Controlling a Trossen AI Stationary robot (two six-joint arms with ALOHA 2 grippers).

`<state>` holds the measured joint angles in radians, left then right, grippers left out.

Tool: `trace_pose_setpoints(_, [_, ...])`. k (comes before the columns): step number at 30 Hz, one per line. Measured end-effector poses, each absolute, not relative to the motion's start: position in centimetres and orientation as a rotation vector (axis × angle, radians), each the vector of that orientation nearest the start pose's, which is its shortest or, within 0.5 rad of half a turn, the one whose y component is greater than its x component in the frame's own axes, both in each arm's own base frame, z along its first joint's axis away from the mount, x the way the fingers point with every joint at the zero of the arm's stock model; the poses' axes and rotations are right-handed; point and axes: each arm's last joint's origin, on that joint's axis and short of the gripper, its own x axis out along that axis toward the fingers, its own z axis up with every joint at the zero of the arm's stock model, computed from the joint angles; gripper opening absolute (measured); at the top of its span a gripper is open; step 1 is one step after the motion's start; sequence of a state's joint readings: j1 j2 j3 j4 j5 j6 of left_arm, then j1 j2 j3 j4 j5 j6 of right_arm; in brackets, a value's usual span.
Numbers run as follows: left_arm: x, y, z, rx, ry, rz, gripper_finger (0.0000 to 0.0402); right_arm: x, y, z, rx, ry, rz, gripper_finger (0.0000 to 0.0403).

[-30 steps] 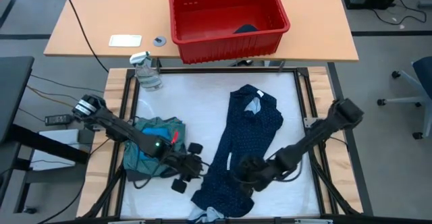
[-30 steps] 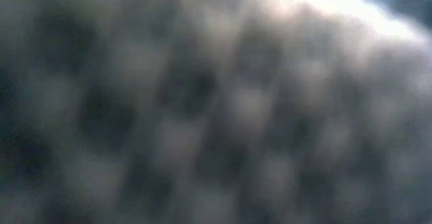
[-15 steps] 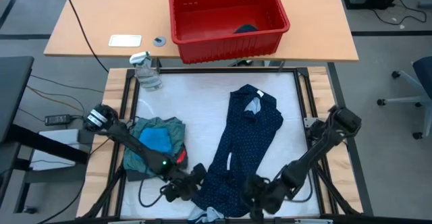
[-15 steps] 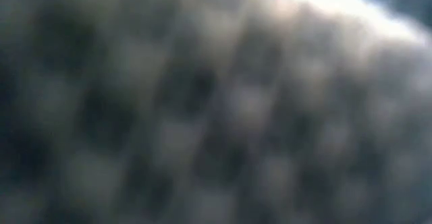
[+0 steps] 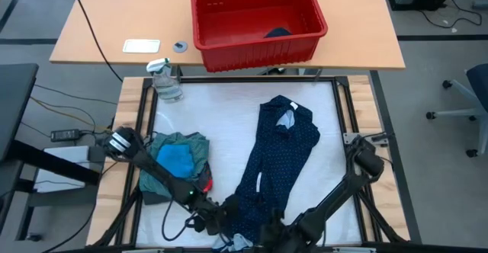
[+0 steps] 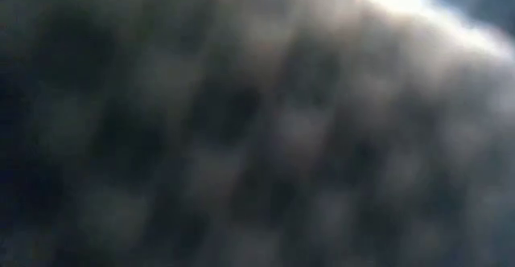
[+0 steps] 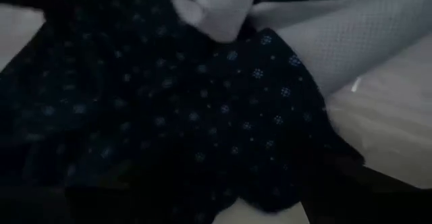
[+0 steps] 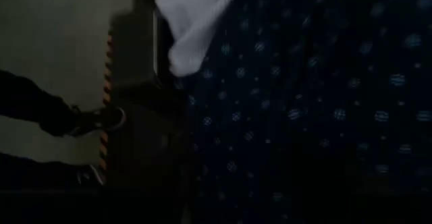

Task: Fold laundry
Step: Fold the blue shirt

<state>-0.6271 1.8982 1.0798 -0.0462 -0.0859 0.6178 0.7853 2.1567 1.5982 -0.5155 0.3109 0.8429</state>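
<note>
Lower centre of the high view: both arms crowd the near hem of the navy dotted piece (image 5: pixel 278 158), right at the frame's bottom edge.
Left pincer: (image 5: pixel 217 216) low at the garment's lower-left corner; its fingers sit against dark cloth, and they are spread part open, not pinching.
Right pincer: (image 5: pixel 276 234) tucked at the bottom edge, by the hem's right side; its fingers sit out of clear sight against dark cloth, cannot tell if it pinches cloth.
Navy dotted piece: stretched long on the white tabletop (image 5: pixel 221 108), collar toward the top of the frame, hem toward the bottom, a whitish piece (image 7: pixel 212 8) peeking out at the hem.
Folded pile: teal-green shirt (image 5: pixel 194 142) with the small bright blue piece (image 5: pixel 177 158) on it, left of centre, well apart from the navy garment's upper half.
Background: red plastic bin (image 5: pixel 255 46) and spray bottle (image 5: pixel 166 81) toward the top of the frame, untouched.
Low view: blocked by blurred cloth, nothing to read.
Step in hand: by my read, lining up on the two hem corners for the lengthwise fold.
Next move calls for: a firm pinch on both corners together, then an even lift and carry toward the collar, keeping the hem level so the cloth doesn't bunch.
</note>
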Motion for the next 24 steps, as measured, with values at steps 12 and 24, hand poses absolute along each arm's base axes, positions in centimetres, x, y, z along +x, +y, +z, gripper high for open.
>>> trace_pose_setpoints(12, [32.5,-21.7,13.0,0.572,0.724,-0.558,0.0096,34.0,29.7,14.2,0.526,1.191,-0.162,0.005])
trace_pose_setpoints(24, [35.6,-17.4,26.1,0.476,0.682,-0.559,0.0003,32.1,23.7,26.8,0.509,1.127,-0.027,0.0011])
